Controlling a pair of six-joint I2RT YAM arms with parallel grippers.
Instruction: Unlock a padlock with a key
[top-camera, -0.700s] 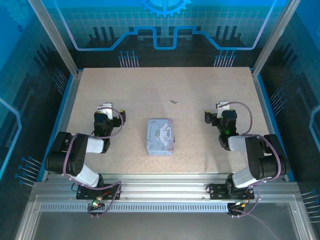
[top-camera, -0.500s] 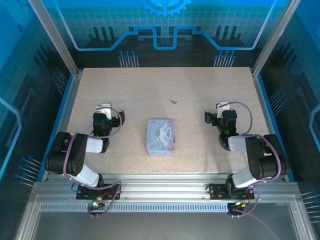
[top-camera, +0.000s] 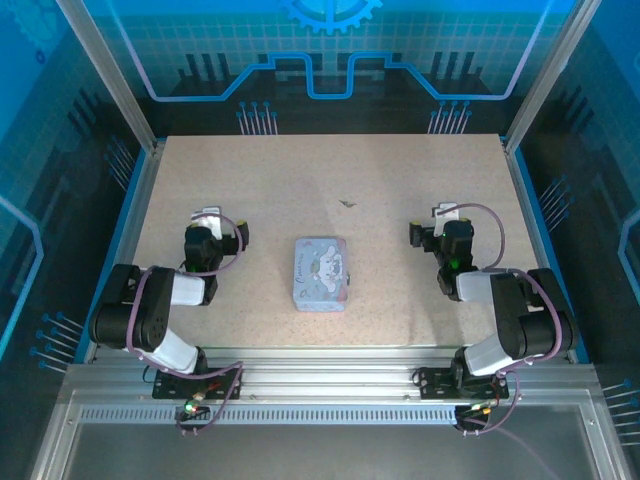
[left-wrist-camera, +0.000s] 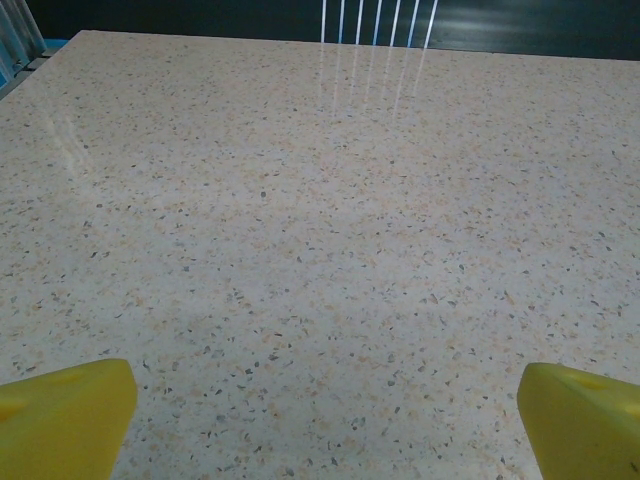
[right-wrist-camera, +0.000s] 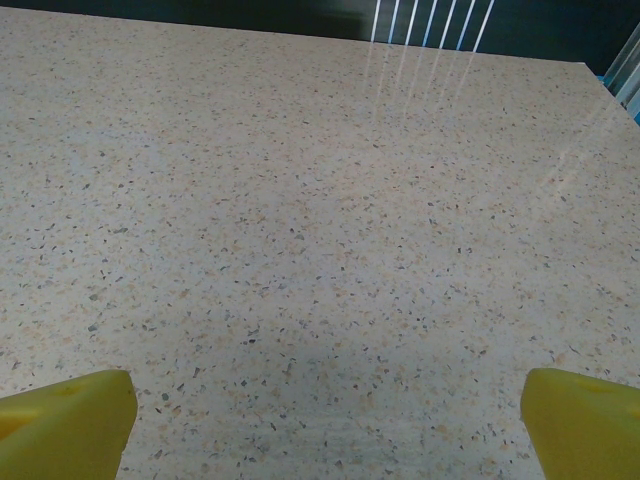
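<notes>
The left gripper (left-wrist-camera: 322, 418) is spread fully wide, with nothing gripped. The right gripper (right-wrist-camera: 325, 420) is likewise spread, empty.

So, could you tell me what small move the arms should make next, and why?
Probably ease the left gripper toward the closed pale blue tin. It and the right gripper stand open and empty either side of the tin, the one sizeable thing there; the dark speck beyond is too small to identify.

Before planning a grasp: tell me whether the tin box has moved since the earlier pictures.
No. The tin box sits unmoved, same gap to the near edge of the table.
</notes>
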